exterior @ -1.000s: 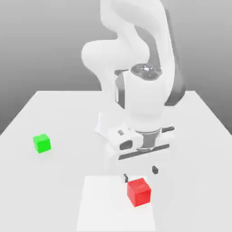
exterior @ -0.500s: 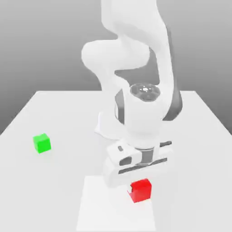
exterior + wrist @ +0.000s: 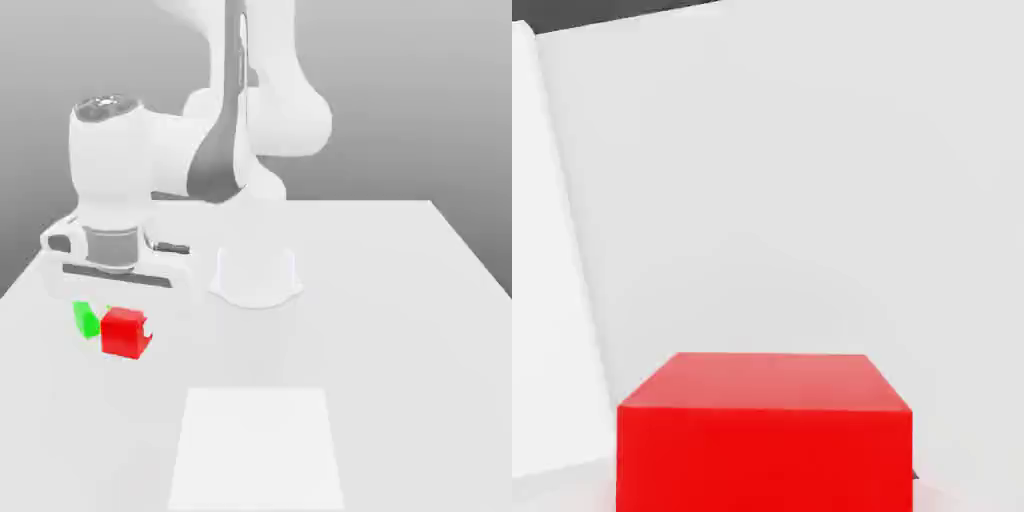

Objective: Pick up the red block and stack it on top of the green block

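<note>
1. Gripper [image 3: 124, 318] is clamped on the red block [image 3: 125, 333], carrying it clear of the table [image 3: 400, 300].
2. Red block hangs at the exterior view's left, partly covering the green block [image 3: 86, 320] behind it.
3. Green block sits on the table.

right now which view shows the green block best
The exterior view: the green block sits on the table at that view's left, partly covered by the red block held in the gripper. The hand view gives the red block close up.
</note>
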You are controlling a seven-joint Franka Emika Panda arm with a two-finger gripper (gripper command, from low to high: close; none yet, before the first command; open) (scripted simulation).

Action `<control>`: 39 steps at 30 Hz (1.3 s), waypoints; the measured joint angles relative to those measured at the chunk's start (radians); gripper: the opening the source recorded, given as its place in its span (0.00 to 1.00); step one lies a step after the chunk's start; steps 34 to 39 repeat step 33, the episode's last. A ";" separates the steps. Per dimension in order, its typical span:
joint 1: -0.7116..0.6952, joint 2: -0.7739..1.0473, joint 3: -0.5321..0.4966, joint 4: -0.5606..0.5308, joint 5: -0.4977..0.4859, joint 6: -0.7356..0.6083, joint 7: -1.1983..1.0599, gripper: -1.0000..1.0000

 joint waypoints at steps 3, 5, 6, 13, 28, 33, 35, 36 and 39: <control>-0.122 -0.050 -0.068 -0.035 -0.046 -0.014 0.022 0.00; -0.201 -0.081 -0.114 -0.058 -0.075 -0.022 0.037 0.00; -0.242 -0.096 -0.135 -0.070 -0.089 -0.025 0.043 0.00; -0.350 -0.094 -0.215 -0.106 -0.101 0.018 0.045 0.00; -0.232 0.112 -0.288 -0.105 0.065 0.218 -0.063 0.00; -0.181 0.189 -0.298 -0.107 0.186 0.284 -0.148 0.00; -0.181 0.189 -0.298 -0.107 0.186 0.284 -0.148 0.00; -0.181 0.189 -0.298 -0.107 0.186 0.284 -0.148 0.00; -0.181 0.189 -0.298 -0.107 0.186 0.284 -0.148 0.00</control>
